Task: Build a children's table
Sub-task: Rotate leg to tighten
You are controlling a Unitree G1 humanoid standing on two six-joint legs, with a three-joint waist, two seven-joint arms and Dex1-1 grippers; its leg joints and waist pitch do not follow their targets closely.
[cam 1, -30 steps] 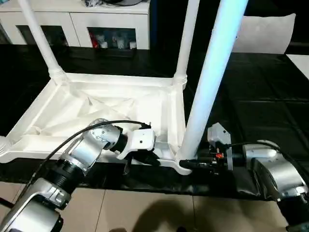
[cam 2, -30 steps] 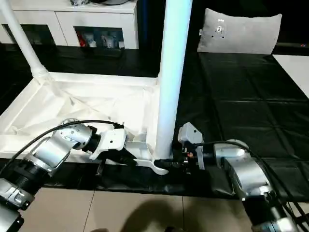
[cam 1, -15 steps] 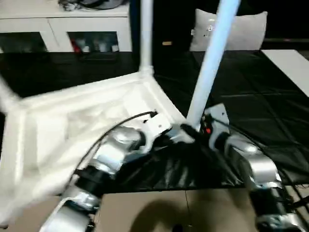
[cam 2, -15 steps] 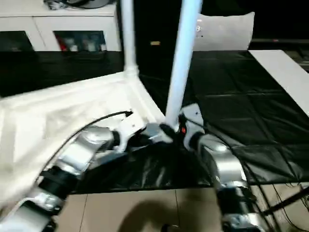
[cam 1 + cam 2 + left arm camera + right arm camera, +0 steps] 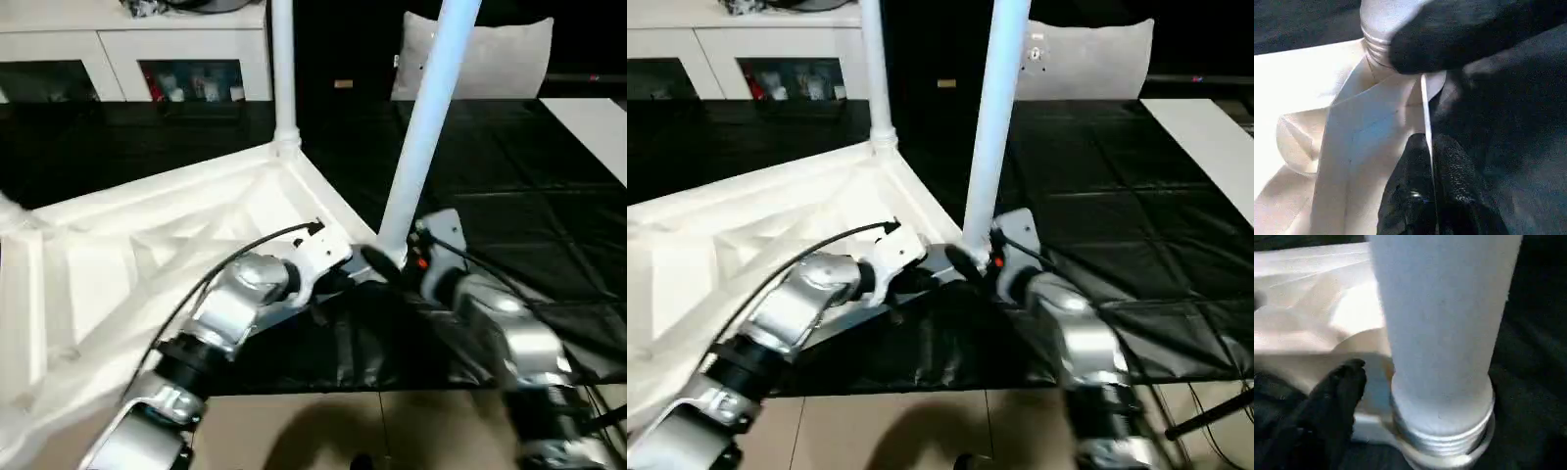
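The children's table lies upside down on the black work table, its ribbed white top [image 5: 118,264] turned at an angle so one corner points to the right. A white leg [image 5: 423,127] stands in that near corner socket and another leg [image 5: 282,69] rises from the far corner. My left gripper [image 5: 1429,152] is shut on the thin rim of the top right beside the near leg. My right gripper [image 5: 384,259] sits around that leg's threaded base [image 5: 1442,431]. It is open, and one black finger [image 5: 1337,396] stands a little off the leg.
The black-covered work table [image 5: 509,176] stretches away to the right. A white cabinet [image 5: 127,59] and a grey cushion [image 5: 500,54] stand behind it. Beige floor [image 5: 294,431] shows below the table's front edge, and my left arm's cable [image 5: 225,269] loops over the top.
The table top has swung round on the work table, so its leg corner now points to the right. Both grippers went along with it, and the camera has shifted too.
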